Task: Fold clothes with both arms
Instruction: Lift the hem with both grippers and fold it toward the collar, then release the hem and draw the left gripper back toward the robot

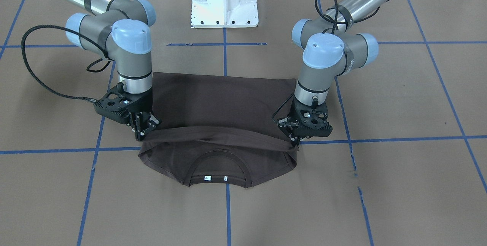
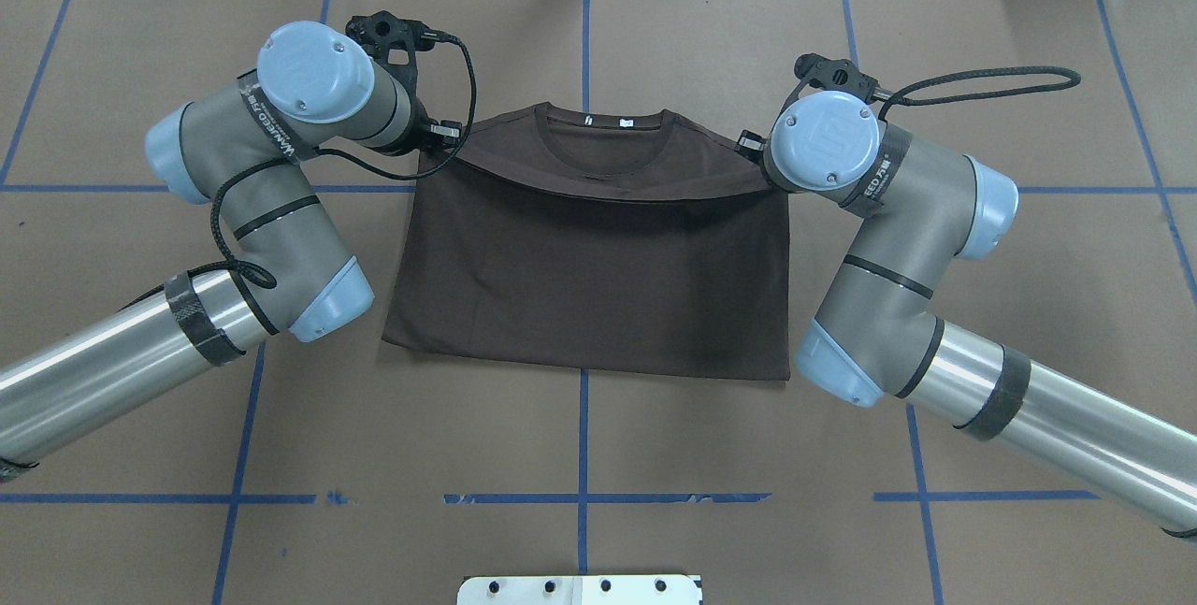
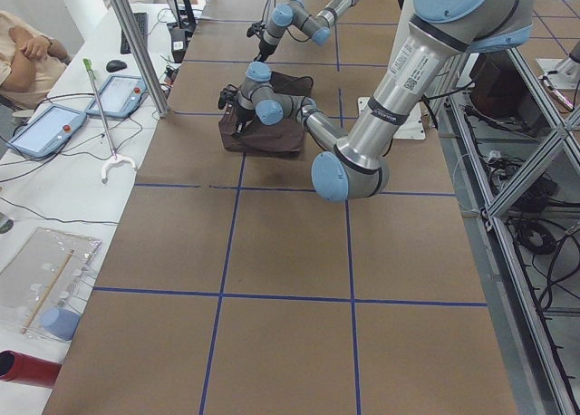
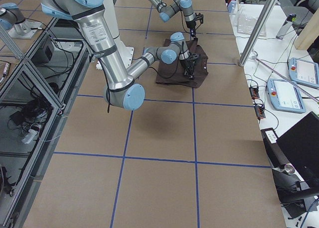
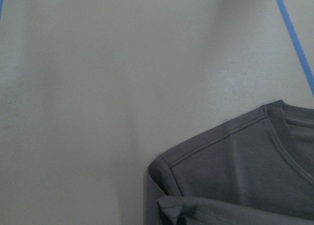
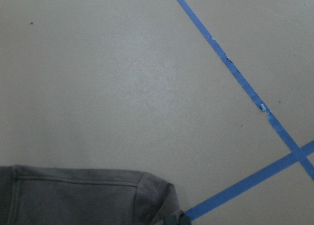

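– where is the shirt?
– the brown shirt (image 1: pixel 224 101) lies in the middle of the table (image 1: pixel 399 97), just in front of the white pedestal (image 1: pixel 224 0). its collar (image 1: pixel 218 162) is at the end far from the robot, and two small white labels (image 1: pixel 208 178) show inside the neck.
– is it folded?
– the lower part is doubled up over the chest. the edge of that top layer runs from side to side just short of the collar and sags a little in the middle. the shoulders and collar are uncovered.
– and the grippers?
– the left gripper (image 1: pixel 296 143) has its fingers pinched together on the left end of that edge. the right gripper (image 1: pixel 140 135) is pinched on the right end the same way. both point nearly straight down at the shirt's sides and hold the edge slightly off the cloth beneath.
– what's around it?
– blue tape lines (image 1: pixel 399 138) cross the brown table in a grid. beyond the far side of the table, a person's arm (image 3: pixel 32 45) rests near two pale-blue tablets (image 3: pixel 118 93).
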Motion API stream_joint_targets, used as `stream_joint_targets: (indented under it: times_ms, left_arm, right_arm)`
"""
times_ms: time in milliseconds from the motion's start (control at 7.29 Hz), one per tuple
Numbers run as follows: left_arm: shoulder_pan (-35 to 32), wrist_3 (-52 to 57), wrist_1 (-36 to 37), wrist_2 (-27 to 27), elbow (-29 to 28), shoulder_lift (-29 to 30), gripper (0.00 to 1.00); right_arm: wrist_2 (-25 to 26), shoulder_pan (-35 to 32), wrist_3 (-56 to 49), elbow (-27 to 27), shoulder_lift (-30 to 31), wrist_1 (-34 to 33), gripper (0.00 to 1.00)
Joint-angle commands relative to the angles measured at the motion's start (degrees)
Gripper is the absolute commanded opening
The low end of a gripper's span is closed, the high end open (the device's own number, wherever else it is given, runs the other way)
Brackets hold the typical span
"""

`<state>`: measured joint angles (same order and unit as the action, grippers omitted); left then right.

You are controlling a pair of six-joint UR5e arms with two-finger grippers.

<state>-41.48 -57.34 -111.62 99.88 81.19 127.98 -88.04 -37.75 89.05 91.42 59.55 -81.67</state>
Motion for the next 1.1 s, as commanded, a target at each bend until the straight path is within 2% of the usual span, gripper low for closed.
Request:
stream_joint_targets:
  times_ms: [0,275,412,549,686,824,961]
  left_arm:
    - [-0.1,1.0,-2.2,0.0,-3.0,0.8,0.00]
    - [-0.2,1.3,-2.5,0.0,-3.3,0.8,0.00]
    - [-0.2,1.8,-2.5,0.0,-3.3,0.8,0.00]
    - [-0.3,4.4,-3.4,0.1,-3.2,0.6,0.96]
    - [-1.0,9.1,-6.3,0.4,-3.0,0.1,1.00]
    - [-1.1,11.9,-7.9,0.8,-1.7,-1.1,1.00]
    - [-1.1,11.9,-8.0,0.8,2.3,-3.7,1.00]
  right_arm:
    - [-0.4,-0.6,-0.5,-2.2,0.0,1.3,0.00]
    - [-0.4,-0.5,-0.5,-2.4,0.0,1.3,0.00]
    - [-0.4,-0.5,-0.5,-3.0,0.0,1.3,0.19]
    - [0.1,0.0,-0.7,-4.3,0.0,1.6,0.99]
    - [-0.3,-0.1,-1.1,-4.4,-0.1,1.8,1.00]
    - [-2.3,-0.7,-7.5,-3.6,0.3,5.2,1.00]
    - [-7.0,-2.1,-10.4,-3.3,1.2,9.3,1.00]
